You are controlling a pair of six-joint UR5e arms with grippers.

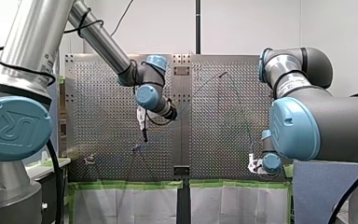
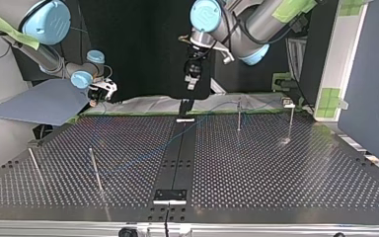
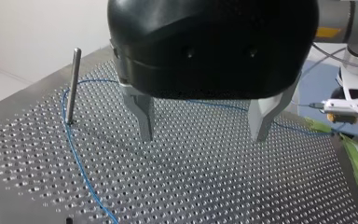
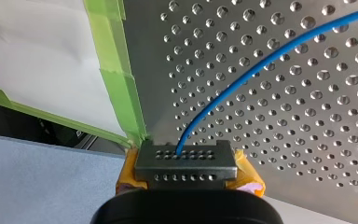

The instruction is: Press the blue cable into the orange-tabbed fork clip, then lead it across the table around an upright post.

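The thin blue cable (image 3: pixel 77 161) runs over the perforated table, bends around the foot of an upright metal post (image 3: pixel 75 84) and passes behind my left gripper (image 3: pixel 203 133). That gripper hangs above the table, its metal fingers (image 3: pixel 144 116) wide apart and empty. The cable (image 4: pixel 242 77) ends between the yellow pads of my right gripper (image 4: pixel 186 161), which is shut on it at the table's green-taped edge. In the top view the cable (image 2: pixel 143 157) crosses the table's middle. A small clip-like fixture (image 1: pixel 89 160) sits low at the front view's left; its tab colour is too small to tell.
Several thin posts stand on the table, two (image 2: pixel 239 116) at the top view's right and two (image 2: pixel 94 168) at its left. Green tape (image 4: pixel 121 84) lines the table edge by my right gripper. A dark seam (image 2: pixel 177 158) splits the two plates.
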